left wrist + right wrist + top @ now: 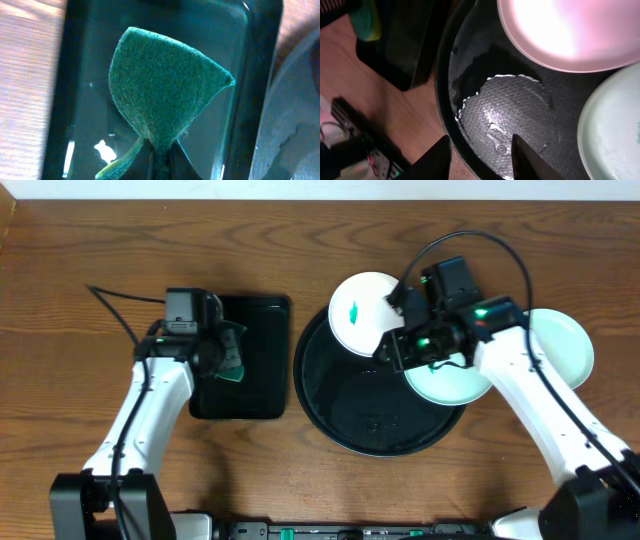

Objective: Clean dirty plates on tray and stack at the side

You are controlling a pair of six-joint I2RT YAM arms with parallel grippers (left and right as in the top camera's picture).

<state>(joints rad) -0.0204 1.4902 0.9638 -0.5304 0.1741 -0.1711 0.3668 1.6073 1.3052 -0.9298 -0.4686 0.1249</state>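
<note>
The round black tray lies mid-table. One white plate with a green smear rests over the tray's back-left rim. A pale-mint plate sits on the tray's right side, partly under my right arm. Another pale plate lies on the wood right of the tray. My right gripper hovers between the two tray plates. In the right wrist view it stands open over the tray rim with nothing between the fingers. My left gripper is shut on a green sponge.
The left arm holds the sponge above a smaller rectangular black tray left of the round one. The right wrist view shows two plates ahead and to the right of the fingers. A black cable loops behind the right arm.
</note>
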